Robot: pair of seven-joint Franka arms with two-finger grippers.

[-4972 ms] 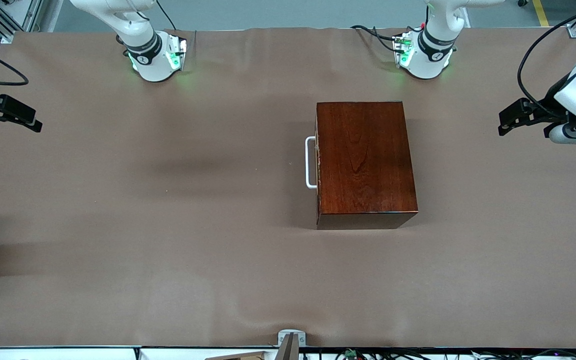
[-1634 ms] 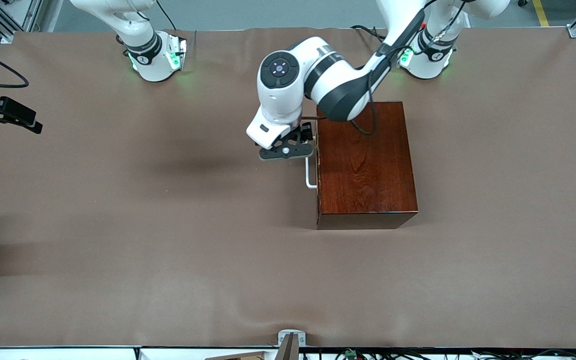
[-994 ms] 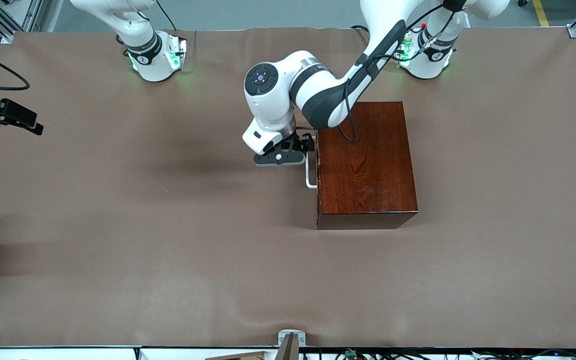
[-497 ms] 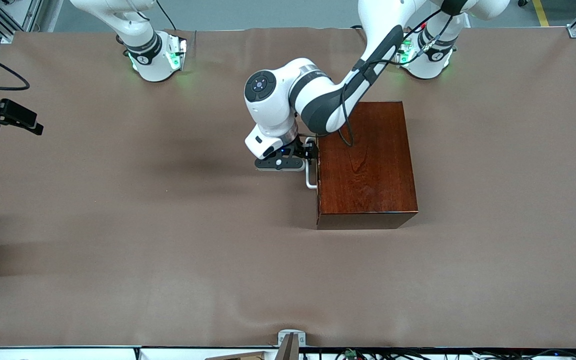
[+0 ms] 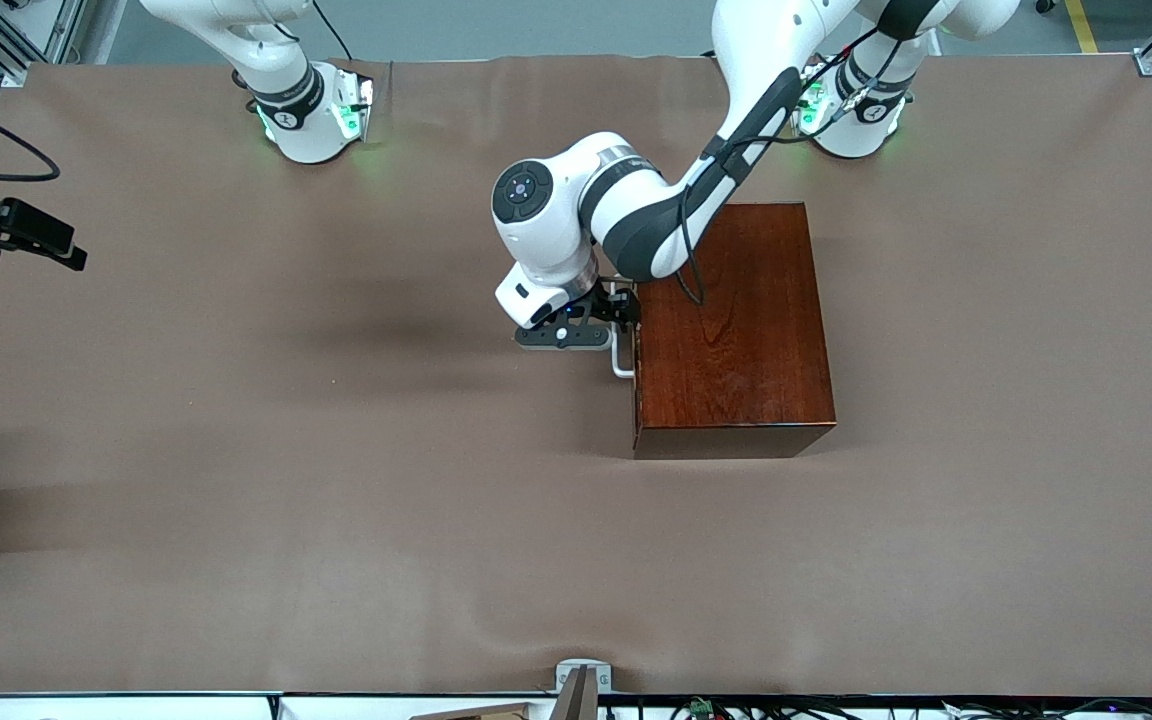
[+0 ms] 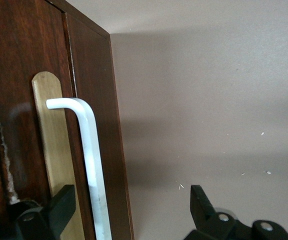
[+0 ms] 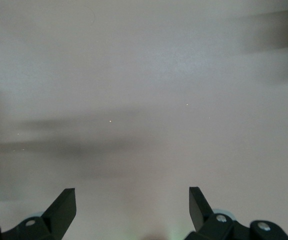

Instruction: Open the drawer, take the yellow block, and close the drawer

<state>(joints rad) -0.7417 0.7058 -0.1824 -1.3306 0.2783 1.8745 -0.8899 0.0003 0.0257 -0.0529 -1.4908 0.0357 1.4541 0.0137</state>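
Note:
The dark reddish-brown wooden box (image 5: pixel 731 330) stands on the table, its drawer closed. Its white bar handle (image 5: pixel 619 365) faces the right arm's end of the table. My left gripper (image 5: pixel 621 310) is at the handle and open. In the left wrist view the handle (image 6: pixel 91 165) runs between the two black fingers (image 6: pixel 61 205), closer to one, with the left gripper (image 6: pixel 131 210) not touching it. The drawer front (image 6: pixel 24 60) fills one side of that view. The yellow block is hidden. My right gripper (image 5: pixel 61 252) waits open at the right arm's end of the table, and the right wrist view shows it (image 7: pixel 132 207) empty over bare tabletop.
The brown table cover (image 5: pixel 336 480) spreads on all sides of the box. A small metal bracket (image 5: pixel 581 680) sits at the table edge nearest the front camera. The two arm bases (image 5: pixel 311 110) stand along the table edge farthest from that camera.
The left arm swung in from its end of the table to the handle and over the last second shifted slightly along it. The drawer stays closed. The right arm has not moved.

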